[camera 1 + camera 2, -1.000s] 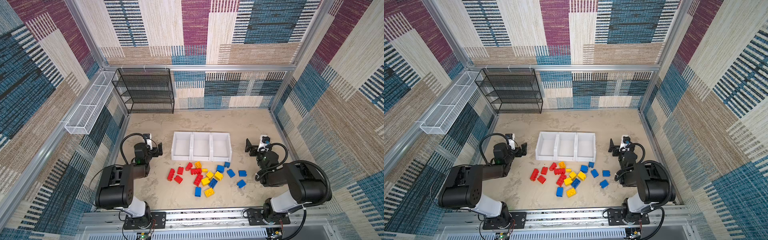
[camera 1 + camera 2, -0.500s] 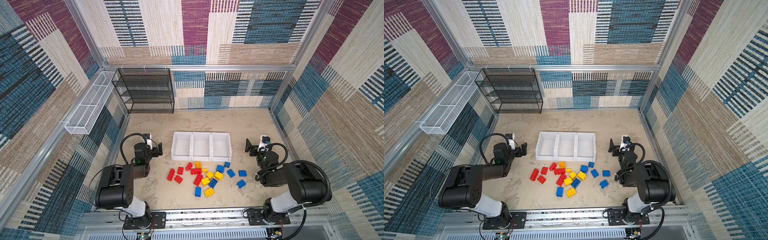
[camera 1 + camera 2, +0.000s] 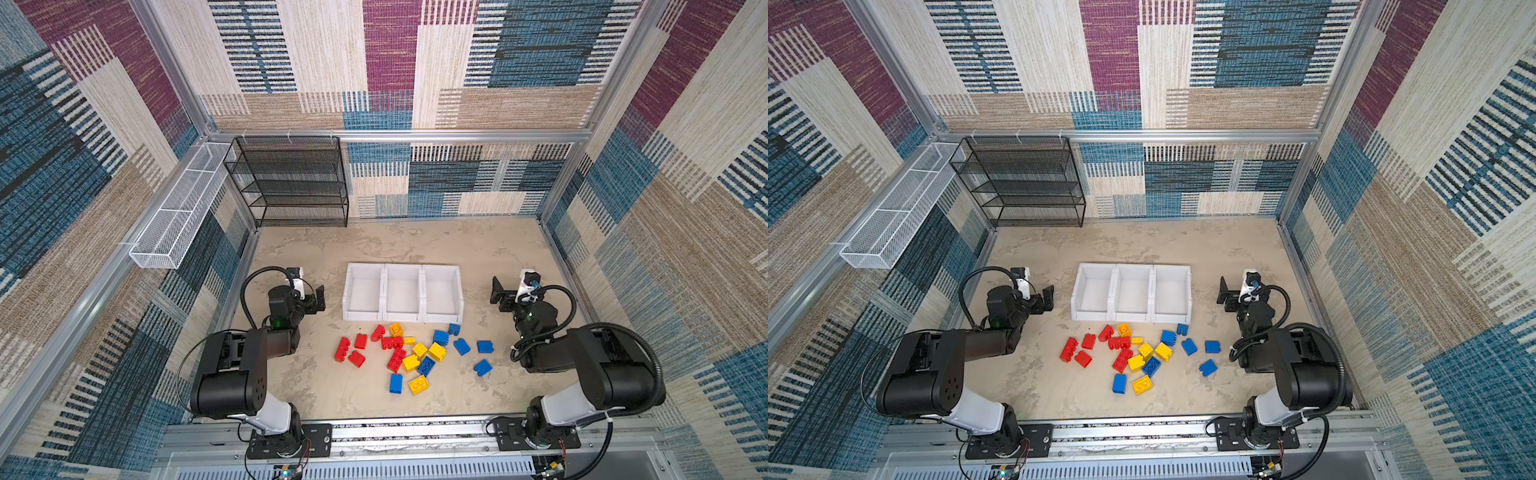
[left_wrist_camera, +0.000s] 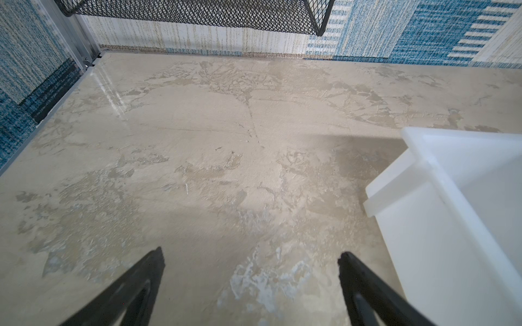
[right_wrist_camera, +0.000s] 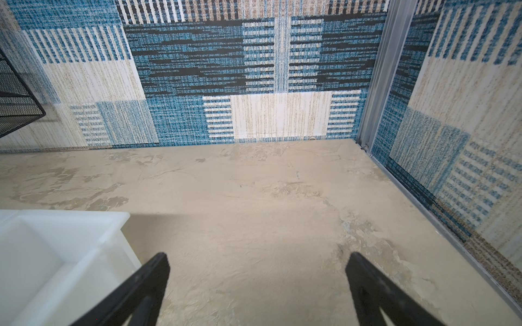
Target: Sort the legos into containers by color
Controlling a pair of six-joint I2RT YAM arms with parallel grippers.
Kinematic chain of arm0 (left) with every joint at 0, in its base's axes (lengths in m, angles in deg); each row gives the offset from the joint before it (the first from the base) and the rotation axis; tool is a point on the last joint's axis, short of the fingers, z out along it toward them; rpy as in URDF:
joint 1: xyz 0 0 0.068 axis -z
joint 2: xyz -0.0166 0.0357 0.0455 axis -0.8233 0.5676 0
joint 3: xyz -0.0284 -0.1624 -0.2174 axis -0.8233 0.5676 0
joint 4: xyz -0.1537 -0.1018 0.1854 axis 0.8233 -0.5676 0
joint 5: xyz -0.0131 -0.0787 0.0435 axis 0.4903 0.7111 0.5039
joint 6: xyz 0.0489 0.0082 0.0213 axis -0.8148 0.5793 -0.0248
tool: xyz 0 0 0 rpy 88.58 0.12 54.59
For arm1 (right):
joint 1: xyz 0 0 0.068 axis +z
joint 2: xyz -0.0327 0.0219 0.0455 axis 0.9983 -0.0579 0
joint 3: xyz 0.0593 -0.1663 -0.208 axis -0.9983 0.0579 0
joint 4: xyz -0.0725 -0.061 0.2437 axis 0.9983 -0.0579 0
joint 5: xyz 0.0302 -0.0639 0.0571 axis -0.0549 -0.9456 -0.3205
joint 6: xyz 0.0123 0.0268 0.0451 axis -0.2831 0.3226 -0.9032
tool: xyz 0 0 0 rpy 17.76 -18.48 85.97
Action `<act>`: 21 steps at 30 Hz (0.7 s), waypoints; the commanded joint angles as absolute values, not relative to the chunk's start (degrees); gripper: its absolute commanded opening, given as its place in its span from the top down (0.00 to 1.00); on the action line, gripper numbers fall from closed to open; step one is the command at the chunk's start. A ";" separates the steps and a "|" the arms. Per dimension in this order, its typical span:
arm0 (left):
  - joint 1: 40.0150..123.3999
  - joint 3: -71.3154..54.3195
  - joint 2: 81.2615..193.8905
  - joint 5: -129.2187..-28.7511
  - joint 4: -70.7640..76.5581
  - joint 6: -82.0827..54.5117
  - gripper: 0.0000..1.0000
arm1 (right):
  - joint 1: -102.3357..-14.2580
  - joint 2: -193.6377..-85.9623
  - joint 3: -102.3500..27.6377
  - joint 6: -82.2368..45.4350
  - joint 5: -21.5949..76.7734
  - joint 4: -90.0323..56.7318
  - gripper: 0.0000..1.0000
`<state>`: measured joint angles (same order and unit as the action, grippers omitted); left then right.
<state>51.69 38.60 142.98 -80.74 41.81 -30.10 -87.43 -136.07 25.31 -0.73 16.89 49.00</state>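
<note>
Patterned carpet walls box in a mottled beige surface; a black mesh rack sits against the far wall at the left, and a white wire basket runs along the left wall. In both top views I see the containers as a row of three white bins around the middle of the surface; the legos lie scattered on the surface just near of that row, all outside the bins, reds mostly to the left, yellows in the middle, blues mostly to the right; one blue brick lies just beside the near wall of the right bin. I have the left end effector to the left of the row, its fingers spread wide apart over bare surface, gripping nothing; the right end effector sits to the right of the row, likewise spread wide and holding nothing; both are well apart from the bricks.
</note>
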 commanded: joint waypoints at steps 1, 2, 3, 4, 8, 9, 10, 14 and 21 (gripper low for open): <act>51.64 40.14 136.79 -84.62 41.52 -29.40 0.01 | -87.31 -129.03 16.54 -4.24 13.26 25.42 0.00; 51.64 40.22 133.50 -85.70 38.75 -28.63 0.01 | -87.07 -127.63 13.74 -5.46 12.65 18.63 0.00; 51.72 39.97 129.78 -86.65 33.35 -26.68 0.01 | -86.43 -125.35 10.88 -7.26 11.92 10.30 0.00; 51.88 38.97 126.68 -87.39 27.54 -24.36 0.01 | -85.36 -123.51 9.39 -9.35 11.24 4.67 0.00; 54.19 32.63 121.62 -87.75 7.60 -20.75 0.01 | -80.48 -119.90 6.15 -17.38 12.39 -12.22 0.01; 55.06 30.96 121.19 -88.66 2.53 -19.85 0.01 | -79.52 -120.17 4.99 -19.25 13.10 -16.86 0.00; 55.46 29.73 120.94 -88.48 -0.75 -18.54 0.01 | -78.87 -120.45 4.31 -20.80 13.31 -21.15 0.00; 57.39 27.25 119.43 -84.77 -7.71 -14.68 0.01 | -76.80 -118.56 5.47 -26.28 16.41 -31.28 0.00; 64.91 26.17 118.97 -82.91 -12.39 -7.43 0.01 | -70.61 -115.51 7.55 -33.96 14.78 -42.53 0.01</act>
<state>63.08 27.03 118.74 -84.56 -7.67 -12.66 -71.65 -115.99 6.82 -28.62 15.32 -35.02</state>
